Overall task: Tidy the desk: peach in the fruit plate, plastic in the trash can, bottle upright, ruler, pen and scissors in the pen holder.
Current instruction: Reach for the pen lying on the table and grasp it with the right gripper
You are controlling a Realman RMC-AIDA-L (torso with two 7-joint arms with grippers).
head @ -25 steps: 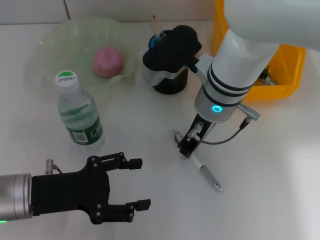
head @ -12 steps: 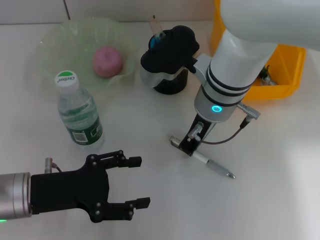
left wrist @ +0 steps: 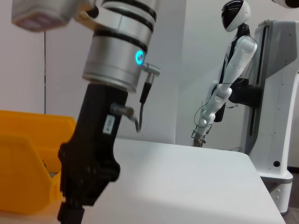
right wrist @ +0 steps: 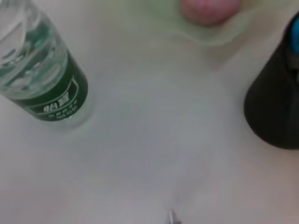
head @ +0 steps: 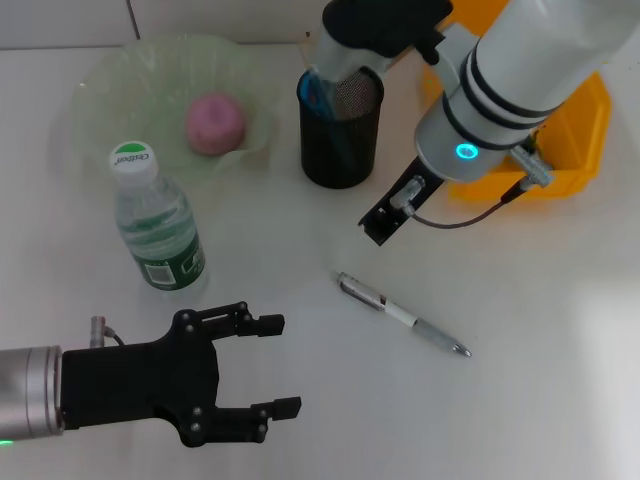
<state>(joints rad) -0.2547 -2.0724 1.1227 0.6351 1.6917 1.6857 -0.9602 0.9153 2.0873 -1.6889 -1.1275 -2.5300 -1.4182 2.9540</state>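
Note:
The pen (head: 400,313) lies flat on the desk (head: 520,400), touched by nothing; its tip (right wrist: 173,217) shows in the right wrist view. My right gripper (head: 386,214) hangs above and behind it, beside the pen holder (head: 340,130). Blue scissors handles (head: 325,88) and a thin strip, likely the ruler (head: 308,42), stand in the holder. The peach (head: 215,123) rests in the fruit plate (head: 100,90). The bottle (head: 156,225) stands upright. My left gripper (head: 282,365) is open over the near left desk, holding nothing. The plastic is out of view.
The yellow trash can (head: 575,150) stands at the back right behind my right arm, with small items inside. The left wrist view shows my right gripper (left wrist: 88,177), the trash can (left wrist: 23,172) and another robot (left wrist: 233,70) beyond the desk.
The pen swung round on the desk under my right gripper, which then rose and pulled back toward the pen holder, leaving the pen lying there. The left arm stayed still.

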